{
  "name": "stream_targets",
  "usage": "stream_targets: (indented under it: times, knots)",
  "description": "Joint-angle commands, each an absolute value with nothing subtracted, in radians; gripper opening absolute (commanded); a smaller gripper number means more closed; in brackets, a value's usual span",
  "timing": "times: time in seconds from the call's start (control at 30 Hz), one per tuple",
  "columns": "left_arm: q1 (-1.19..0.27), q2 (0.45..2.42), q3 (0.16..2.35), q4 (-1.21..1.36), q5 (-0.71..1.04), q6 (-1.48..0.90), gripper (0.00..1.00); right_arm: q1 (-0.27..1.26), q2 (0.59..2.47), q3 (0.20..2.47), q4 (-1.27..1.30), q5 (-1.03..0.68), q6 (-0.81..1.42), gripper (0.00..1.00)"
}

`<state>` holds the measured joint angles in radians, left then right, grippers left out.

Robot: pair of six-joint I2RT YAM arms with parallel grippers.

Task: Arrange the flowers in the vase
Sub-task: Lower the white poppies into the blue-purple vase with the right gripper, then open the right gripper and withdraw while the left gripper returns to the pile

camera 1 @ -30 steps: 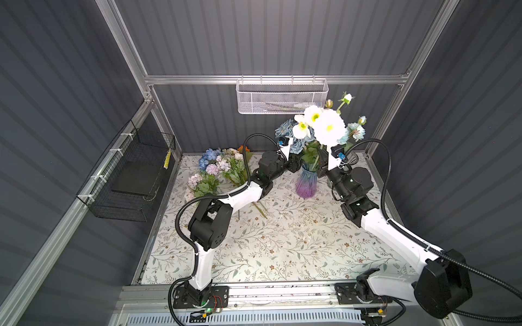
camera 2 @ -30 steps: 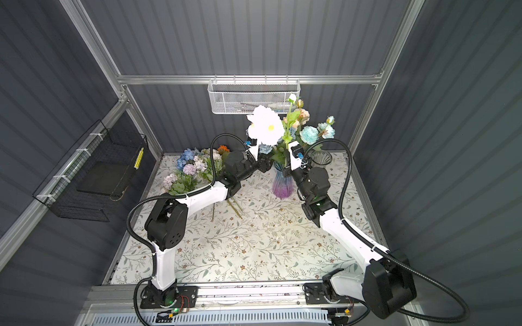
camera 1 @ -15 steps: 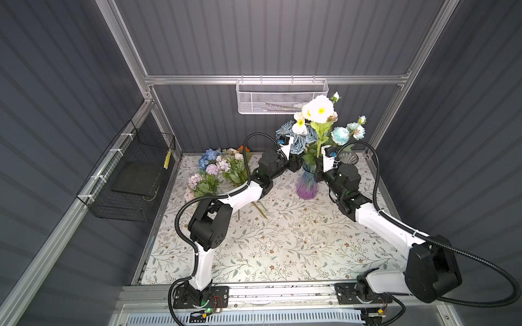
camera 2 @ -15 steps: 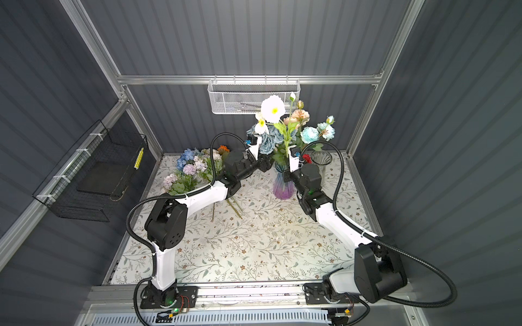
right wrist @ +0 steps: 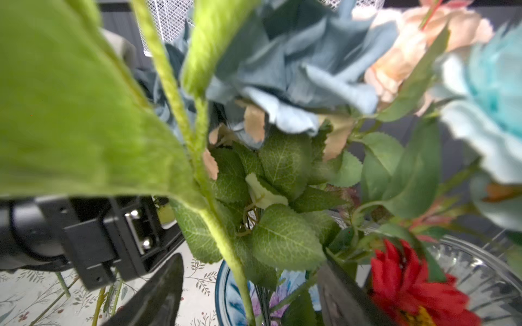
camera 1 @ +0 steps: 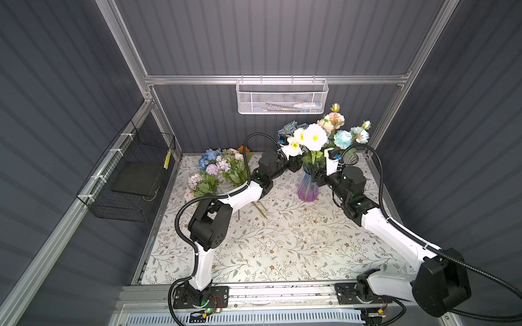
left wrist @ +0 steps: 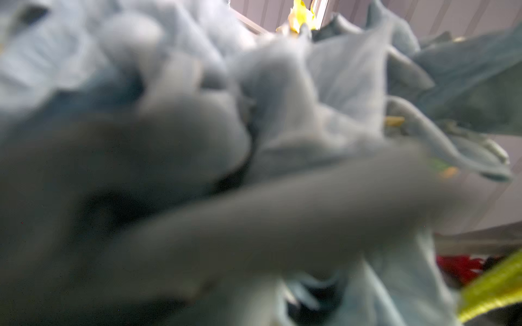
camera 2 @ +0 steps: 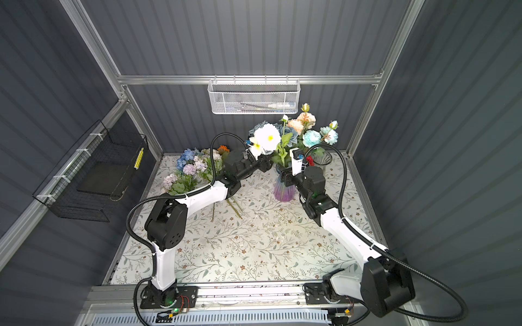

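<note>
White flower [camera 1: 314,137] standing in the vase [camera 1: 308,189]
Its long green stem [right wrist: 223,240] points nearly straight up, head on top. It looks light and bendy, so hold the stem, not the soft petals. The jaws of the right gripper [right wrist: 250,262] are apart around the stem. The jaws of the left gripper [camera 1: 293,167] are hidden, so I cannot tell.

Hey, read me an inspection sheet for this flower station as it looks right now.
Surface: floral-print table cover.
Job's things: tinted vase upright, holding white, blue, peach and teal blooms; more flowers piled at the back left.
Clutter: clear glass vessel at the back right.
Grippers: right gripper open, a green stem between its jaws; left gripper beside the vase neck, state hidden by petals.
Cables: black hoses arch over both arms.
Surroundings: white mesh basket on the back rail; black wire basket on the left wall.
</note>
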<state>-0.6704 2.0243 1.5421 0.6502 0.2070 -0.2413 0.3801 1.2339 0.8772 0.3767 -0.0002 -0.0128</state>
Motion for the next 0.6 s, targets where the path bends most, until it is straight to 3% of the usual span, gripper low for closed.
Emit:
stream_targets:
  times: [0.0,0.17,0.3,0.57]
  knots:
    - [-0.668,1.981,1.525,0.666,0.222,-0.26,0.65,0.38,1.18,0.867,0.345,-0.023,0.013,0.81]
    - [-0.668,1.918,1.456,0.642,0.222,-0.283,0.8,0.381,1.074,0.83,0.31,-0.05,0.072,0.84]
    - [-0.667,1.831,1.363,0.539,0.214,-0.29,0.99,0.389,0.998,0.782,0.263,-0.087,0.123,0.82]
    - [-0.667,1.617,1.145,0.324,0.116,-0.3,1.0,0.497,0.897,0.706,0.147,-0.031,0.172,0.81]
